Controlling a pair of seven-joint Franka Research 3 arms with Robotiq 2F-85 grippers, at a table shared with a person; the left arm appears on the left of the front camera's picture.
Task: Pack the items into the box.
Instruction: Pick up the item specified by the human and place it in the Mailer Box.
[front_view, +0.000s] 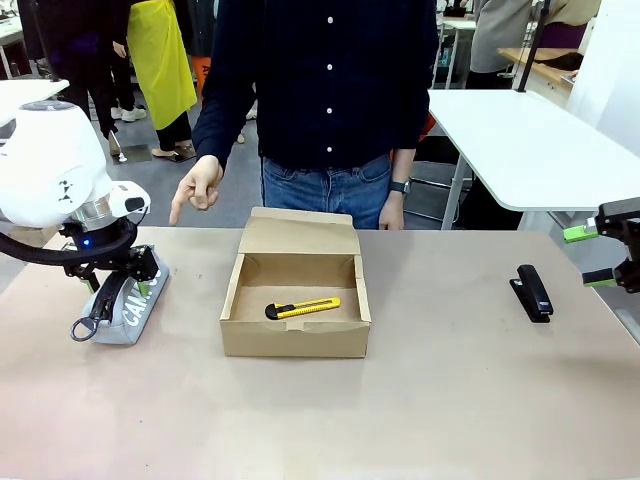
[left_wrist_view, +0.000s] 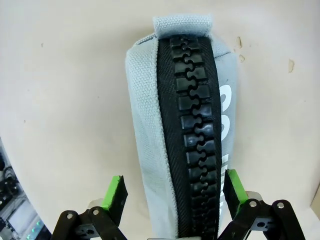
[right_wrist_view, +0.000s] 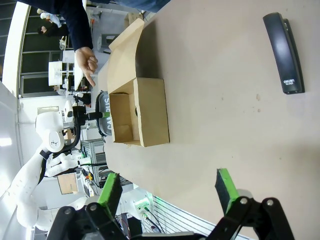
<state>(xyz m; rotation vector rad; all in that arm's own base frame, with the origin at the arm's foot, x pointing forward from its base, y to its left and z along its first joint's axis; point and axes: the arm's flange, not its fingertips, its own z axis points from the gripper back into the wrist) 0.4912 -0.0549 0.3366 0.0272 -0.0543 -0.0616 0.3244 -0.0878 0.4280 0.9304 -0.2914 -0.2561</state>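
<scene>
The left arm (front_view: 45, 165) is glossy white; the left gripper (left_wrist_view: 175, 186) is black with green pads (left_wrist_view: 115, 192). The person (front_view: 330, 90) wears a dark buttoned shirt (front_view: 300, 60), jeans (front_view: 325, 190) and perhaps a wristwatch (front_view: 400, 186).

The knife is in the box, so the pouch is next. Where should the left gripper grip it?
Probably across its narrow width, from above: the pouch lies flat on the table, zip up, and the open left gripper straddles its fabric sides.
</scene>
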